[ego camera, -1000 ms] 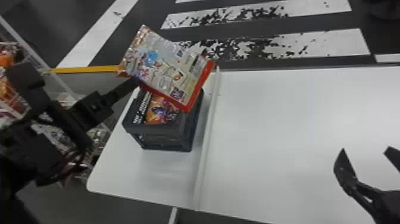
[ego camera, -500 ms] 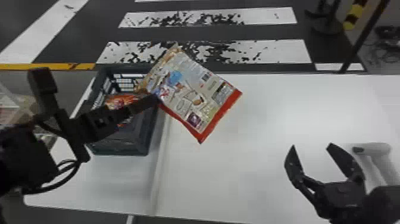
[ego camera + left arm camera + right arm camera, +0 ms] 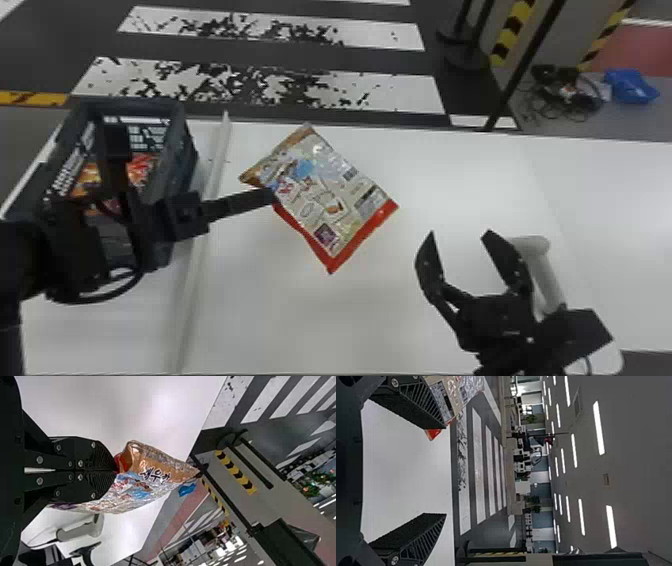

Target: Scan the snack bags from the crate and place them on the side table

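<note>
My left gripper [image 3: 270, 196] holds a snack bag [image 3: 327, 200] by its left edge, over the white table just right of the crate. In the left wrist view the left gripper [image 3: 115, 470] is shut on the crinkled bag [image 3: 148, 481]. My right gripper [image 3: 457, 233] stands open to the right of the bag, nothing between its fingers. The right wrist view has the right gripper [image 3: 445, 471] with its fingers wide apart, part of the bag [image 3: 451, 395] behind one of them. A dark crate [image 3: 187, 150] at the left contains orange snack bags [image 3: 142, 167], partly hidden by the left arm.
A white handheld scanner [image 3: 542, 267] stands on the table [image 3: 310, 325] behind the right gripper. A raised white seam [image 3: 215, 170] runs between crate and bag. Black posts [image 3: 525, 65] and a blue item [image 3: 631, 86] are on the floor beyond the table.
The left gripper has carried the bag rightward, away from above the crate to over the table. The head view has swung right, bringing the scanner and more of the right arm into sight.
</note>
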`<state>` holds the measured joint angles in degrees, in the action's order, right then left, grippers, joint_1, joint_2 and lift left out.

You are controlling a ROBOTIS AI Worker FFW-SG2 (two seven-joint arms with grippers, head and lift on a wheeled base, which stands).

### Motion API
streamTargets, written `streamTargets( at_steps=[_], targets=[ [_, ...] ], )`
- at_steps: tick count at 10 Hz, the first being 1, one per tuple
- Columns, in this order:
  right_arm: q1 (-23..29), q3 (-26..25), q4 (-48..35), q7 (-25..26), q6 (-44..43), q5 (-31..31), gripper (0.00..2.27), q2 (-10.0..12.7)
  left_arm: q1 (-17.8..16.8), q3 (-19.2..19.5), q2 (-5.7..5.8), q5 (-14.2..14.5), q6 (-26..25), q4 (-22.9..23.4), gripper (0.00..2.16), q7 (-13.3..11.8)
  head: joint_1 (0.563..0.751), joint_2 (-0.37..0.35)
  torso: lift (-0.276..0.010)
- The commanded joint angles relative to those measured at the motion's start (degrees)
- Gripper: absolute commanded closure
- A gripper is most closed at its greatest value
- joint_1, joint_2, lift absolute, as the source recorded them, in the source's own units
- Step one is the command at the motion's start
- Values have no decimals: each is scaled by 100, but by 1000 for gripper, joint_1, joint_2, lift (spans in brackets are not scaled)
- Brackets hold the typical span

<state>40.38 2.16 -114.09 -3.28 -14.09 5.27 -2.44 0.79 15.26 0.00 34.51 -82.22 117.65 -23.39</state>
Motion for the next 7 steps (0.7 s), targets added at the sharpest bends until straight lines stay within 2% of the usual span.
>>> streamTargets(
  at_steps=[1, 3, 4, 5, 6, 7],
  targets=[
    [5, -23, -26, 3, -1, 18, 93, -2, -299, -516, -15, -313, 210, -700, 2138, -254, 695, -113, -94],
    [32, -40, -61, 3, -1, 70, 93, -11, -633, -1078, -15, -612, 298, -1544, 2138, -667, 695, -187, -94],
    [40, -67, -78, 3, -1, 88, 93, -11, -782, -1412, -15, -840, 368, -1825, 2142, -772, 695, -217, -94],
    [58, -67, -105, 3, -1, 106, 93, -11, -905, -1764, -15, -1060, 579, -2106, 2091, -729, 695, -244, -94],
    [84, -58, -140, 3, -1, 97, 93, -11, -984, -2080, -15, -1148, 1124, -2396, 1447, -597, 695, -270, -94],
    [102, -67, -166, 3, -1, 106, 93, -11, -1160, -2423, -15, -1288, 1370, -2713, 373, -641, 695, -278, -94]
  ],
)
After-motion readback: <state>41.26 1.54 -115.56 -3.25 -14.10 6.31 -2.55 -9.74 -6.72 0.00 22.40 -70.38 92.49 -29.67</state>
